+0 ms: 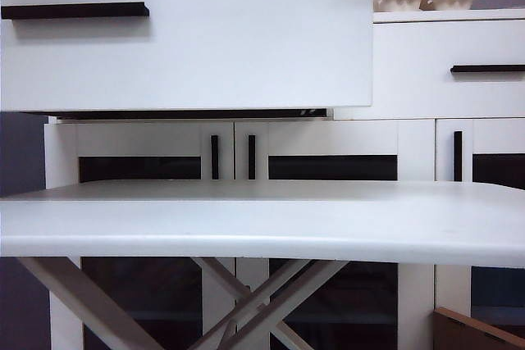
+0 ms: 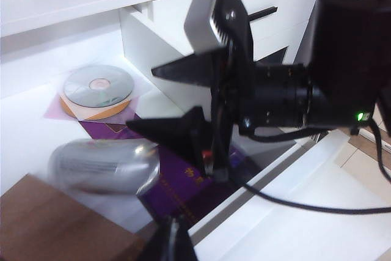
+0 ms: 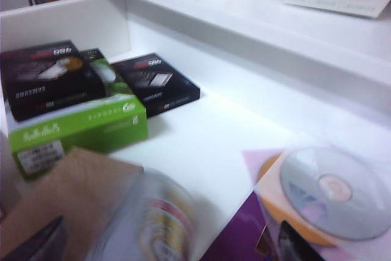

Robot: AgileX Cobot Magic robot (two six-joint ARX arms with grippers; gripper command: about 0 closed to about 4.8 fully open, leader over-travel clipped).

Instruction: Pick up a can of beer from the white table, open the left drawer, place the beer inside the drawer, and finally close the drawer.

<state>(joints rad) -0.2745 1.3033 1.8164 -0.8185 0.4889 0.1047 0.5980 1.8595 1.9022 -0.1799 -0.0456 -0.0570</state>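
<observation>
Open left drawer [image 2: 36, 151], can of beer [image 2: 101, 164] lying below right claw [image 2: 174, 102] fingers

No legible text: blurred print on the black boxes [image 3: 52, 77] and green box [image 3: 85, 128].

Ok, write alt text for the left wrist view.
The right gripper, jaws open, hangs above the can of beer, which lies blurred on its side in the open left drawer. Near it are a disc, a purple booklet and a brown box.
</observation>
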